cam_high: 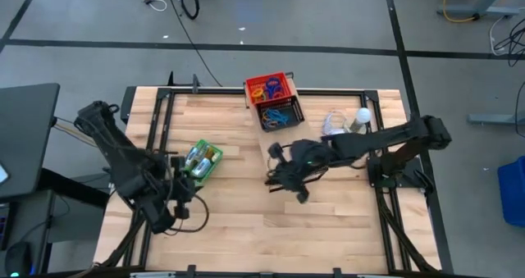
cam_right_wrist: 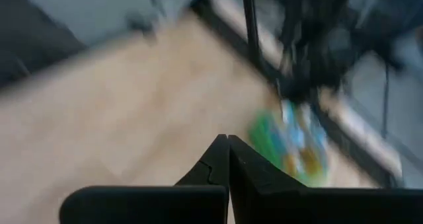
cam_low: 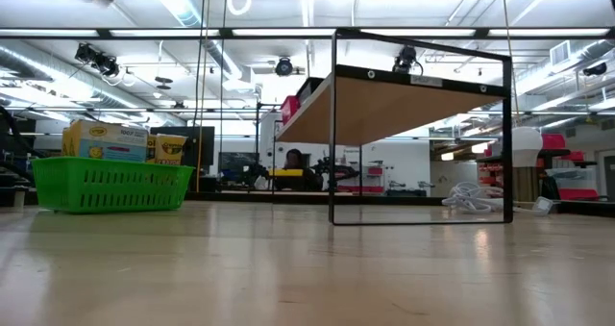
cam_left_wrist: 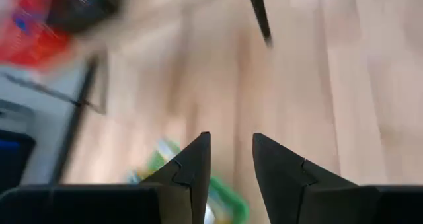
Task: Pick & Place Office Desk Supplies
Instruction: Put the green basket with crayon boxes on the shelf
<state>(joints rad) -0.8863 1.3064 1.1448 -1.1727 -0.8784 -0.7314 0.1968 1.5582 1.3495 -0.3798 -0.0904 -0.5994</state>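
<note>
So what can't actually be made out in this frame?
- Green basket: its contents are too small in the high view and motion-blurred in both wrist views.
- Red basket: the coloured loops inside are too small to count from above.
- Low view: neither arm appears.
- Right gripper: shut; high view shows only a dark mass.

"Crayola" legible on the boxes in the green basket

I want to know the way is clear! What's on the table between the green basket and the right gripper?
Nothing: in the high view only bare wood lies between the green basket and the shut right gripper.
</note>
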